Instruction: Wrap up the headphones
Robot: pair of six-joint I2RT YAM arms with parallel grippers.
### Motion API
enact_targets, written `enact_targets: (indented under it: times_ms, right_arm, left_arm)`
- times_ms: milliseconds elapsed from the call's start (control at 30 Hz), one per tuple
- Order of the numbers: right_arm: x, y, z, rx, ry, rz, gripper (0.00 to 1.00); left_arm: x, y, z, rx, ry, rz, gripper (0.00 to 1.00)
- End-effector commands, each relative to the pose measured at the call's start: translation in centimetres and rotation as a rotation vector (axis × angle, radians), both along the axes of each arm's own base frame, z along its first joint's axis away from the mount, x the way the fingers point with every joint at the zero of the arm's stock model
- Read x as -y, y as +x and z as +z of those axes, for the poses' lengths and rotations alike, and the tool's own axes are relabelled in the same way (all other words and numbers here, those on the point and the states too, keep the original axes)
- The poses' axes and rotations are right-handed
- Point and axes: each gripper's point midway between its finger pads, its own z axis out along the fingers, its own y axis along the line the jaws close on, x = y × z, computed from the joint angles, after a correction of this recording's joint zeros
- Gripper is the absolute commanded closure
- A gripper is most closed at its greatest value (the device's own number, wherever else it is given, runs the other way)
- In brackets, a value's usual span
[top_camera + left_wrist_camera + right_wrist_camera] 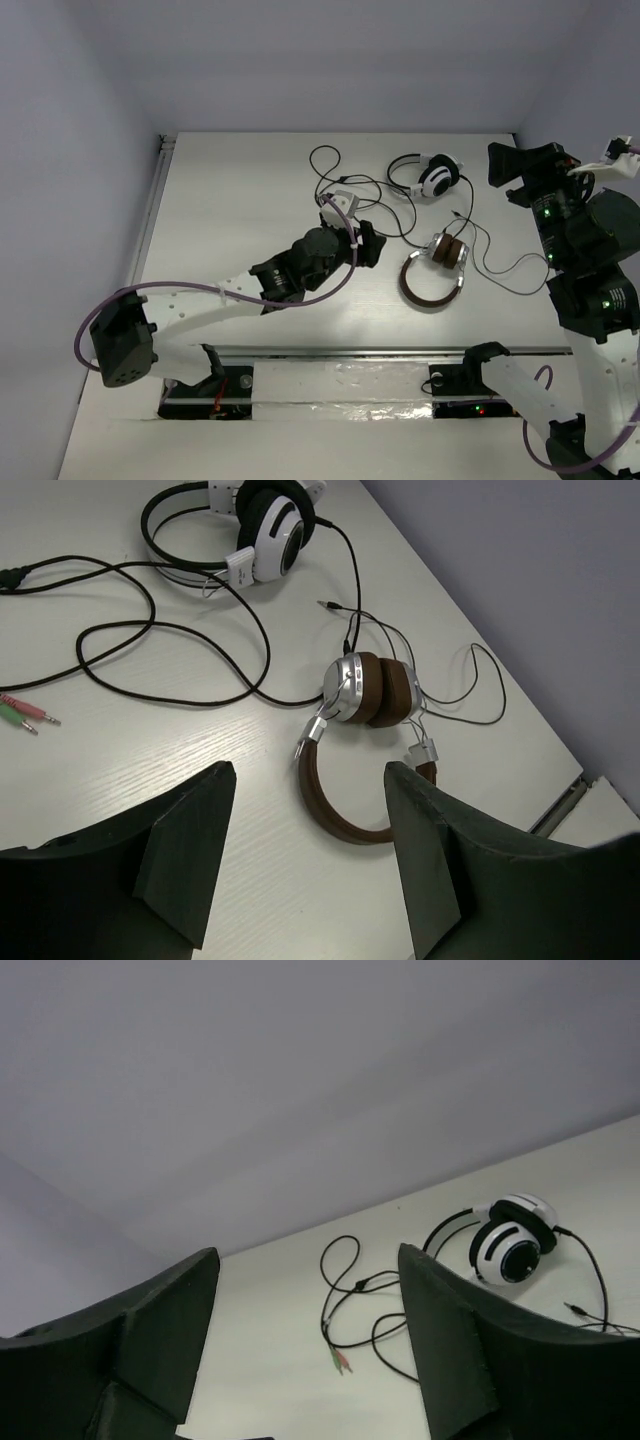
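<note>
The brown headphones [438, 268] lie on the table right of centre, silver cups and brown pads folded together, headband curving toward me. Their thin black cable [500, 270] trails to the right. In the left wrist view the headphones [365, 695] lie just beyond my open fingers. My left gripper [368, 243] is open and empty, hovering just left of the headphones; it also shows in the left wrist view [310, 855]. My right gripper [500, 160] is open and empty, raised at the far right and apart from the headphones; it also shows in the right wrist view [305, 1350].
White-and-black headphones [432, 176] lie at the back, also in the left wrist view [255, 530] and the right wrist view [510, 1240]. Their thicker black cable [345, 185] loops across the table's middle, ending in pink and green plugs [25, 713].
</note>
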Motion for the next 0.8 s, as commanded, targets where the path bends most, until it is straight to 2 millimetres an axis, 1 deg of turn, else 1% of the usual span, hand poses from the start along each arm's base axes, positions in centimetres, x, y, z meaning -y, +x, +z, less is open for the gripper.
enact_targets:
  times_ms: [0, 67, 100, 133, 167, 200, 233, 267, 300, 333, 367, 400, 433, 467, 500, 533, 567, 600, 633, 667, 700, 733, 767]
  right_arm:
    - [0.1, -0.4, 0.0, 0.004, -0.028, 0.0, 0.23]
    - [-0.1, -0.4, -0.2, 0.002, -0.031, 0.012, 0.53]
    - [-0.1, -0.4, -0.2, 0.002, -0.032, 0.012, 0.66]
    - [-0.3, -0.4, -0.3, 0.0, -0.036, 0.022, 0.75]
    - [-0.3, -0.5, -0.4, -0.008, -0.042, 0.023, 0.94]
    - [-0.4, -0.3, -0.2, -0.01, -0.046, 0.029, 0.99]
    - [-0.6, -0.3, -0.2, -0.014, -0.053, 0.039, 1.0]
    - [-0.7, -0.3, -0.1, -0.013, -0.055, 0.048, 1.0]
    - [-0.9, -0.3, 0.1, -0.008, -0.056, 0.057, 1.0]
    - [-1.4, -0.2, 0.2, -0.006, -0.058, 0.084, 1.0]
    - [-1.7, -0.2, 0.2, -0.005, -0.058, 0.098, 1.0]
    - [-1.9, 0.0, 0.1, -0.01, -0.061, 0.108, 1.0]
    - [-2.2, 0.2, -0.1, -0.02, -0.066, 0.121, 1.0]
    - [-2.3, 0.2, -0.4, -0.029, -0.07, 0.126, 1.0]
    - [-2.4, 0.3, -0.8, -0.034, -0.075, 0.132, 1.0]
    - [-2.8, 0.6, -1.7, -0.05, -0.081, 0.149, 0.93]
    - [-2.9, 0.4, -1.8, -0.042, -0.081, 0.156, 0.89]
    - [-3.0, 0.5, -2.2, -0.048, -0.082, 0.163, 0.84]
    - [-3.3, 0.5, -2.5, -0.052, -0.082, 0.178, 0.78]
    - [-3.4, 0.7, -3.3, -0.069, -0.085, 0.185, 0.68]
    - [-3.7, 0.5, -3.5, -0.075, -0.088, 0.203, 0.65]
    - [-4.3, 0.3, -3.8, -0.079, -0.092, 0.239, 0.62]
    - [-4.6, 0.2, -4.1, -0.087, -0.09, 0.255, 0.58]
  left_arm:
    - [1.4, -0.1, 1.7, -0.002, -0.065, -0.001, 0.41]
    - [2.5, -1.1, 0.7, -0.028, -0.067, -0.015, 0.43]
    - [2.5, -1.0, 0.9, -0.023, -0.075, -0.011, 0.43]
    - [3.6, -2.0, 0.2, -0.034, -0.069, -0.037, 0.55]
    - [4.0, -2.0, 0.4, -0.033, -0.071, -0.015, 0.64]
    - [4.2, -2.2, -0.3, -0.047, -0.048, -0.002, 0.72]
    - [5.3, -3.1, -1.7, -0.071, -0.021, -0.011, 0.83]
    - [5.9, -2.9, -1.5, -0.079, -0.027, 0.009, 0.87]
    - [6.1, -3.1, -2.8, -0.108, 0.016, 0.021, 0.92]
    - [6.7, -2.8, -5.2, -0.141, 0.063, 0.042, 1.0]
    - [7.0, -2.6, -6.1, -0.184, 0.053, 0.075, 1.0]
    - [7.4, -2.8, -6.6, -0.207, 0.071, 0.088, 1.0]
    - [7.7, -2.5, -8.3, -0.227, 0.1, 0.113, 1.0]
    - [7.7, -2.4, -8.9, -0.231, 0.109, 0.149, 1.0]
    - [7.9, -2.1, -8.9, -0.263, 0.108, 0.19, 1.0]
    - [8.3, -2.3, -10.7, -0.282, 0.151, 0.21, 1.0]
    - [8.4, -1.9, -11.0, -0.287, 0.161, 0.243, 0.98]
    - [8.6, -1.7, -10.8, -0.308, 0.17, 0.27, 0.95]
    - [9.0, -1.6, -12.4, -0.321, 0.202, 0.284, 0.92]
    - [9.4, -1.6, -13.0, -0.334, 0.211, 0.284, 0.79]
    - [10.0, -1.5, -12.8, -0.344, 0.207, 0.288, 0.71]
    - [10.3, -1.5, -14.0, -0.36, 0.218, 0.298, 0.6]
    - [10.7, -1.5, -14.3, -0.368, 0.218, 0.297, 0.56]
